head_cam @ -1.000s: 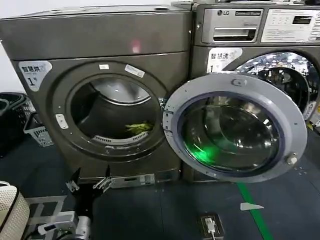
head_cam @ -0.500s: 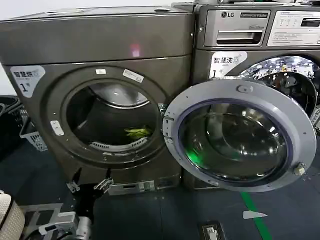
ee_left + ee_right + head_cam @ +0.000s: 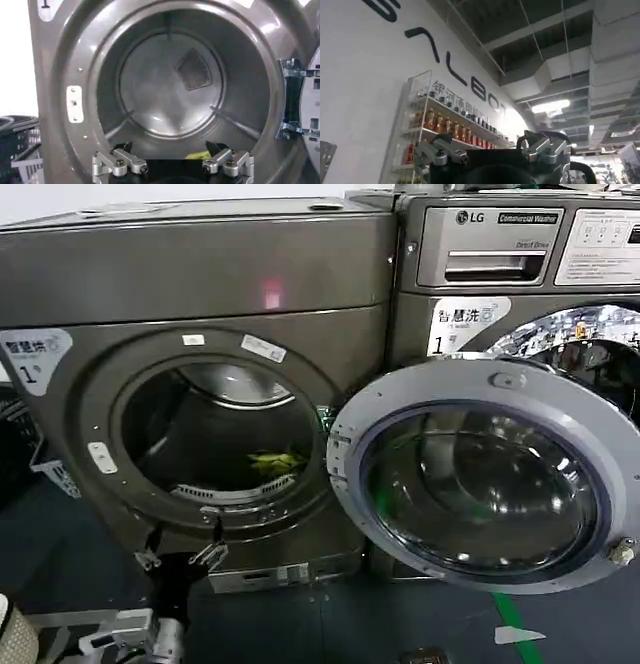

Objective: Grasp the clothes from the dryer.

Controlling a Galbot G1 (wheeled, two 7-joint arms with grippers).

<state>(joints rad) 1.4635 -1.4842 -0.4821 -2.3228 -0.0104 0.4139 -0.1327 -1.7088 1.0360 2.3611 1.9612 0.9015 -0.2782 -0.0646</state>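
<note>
The dryer (image 3: 200, 274) stands with its round glass door (image 3: 372, 424) swung open to the right. Inside the drum, low and toward the front, lie the small yellow-green clothes (image 3: 275, 461). My left gripper (image 3: 180, 552) is open just below and in front of the porthole's lower rim, apart from the fabric. In the left wrist view the gripper (image 3: 170, 150) faces into the drum (image 3: 165, 85), and a bit of the clothes (image 3: 197, 155) shows beside one fingertip. My right gripper (image 3: 485, 142) is open, parked and pointing up toward the ceiling.
The LG machine (image 3: 500, 244) stands right of the dryer, partly behind the open door. A light basket (image 3: 48, 476) sits on the floor at the left. Green floor tape (image 3: 518, 629) runs at the lower right. The door hinge (image 3: 292, 100) lines the porthole's edge.
The view has drawn closer to the dryer, so the porthole and door look larger. The left gripper now sits nearer the porthole's lower rim. The clothes have not moved.
</note>
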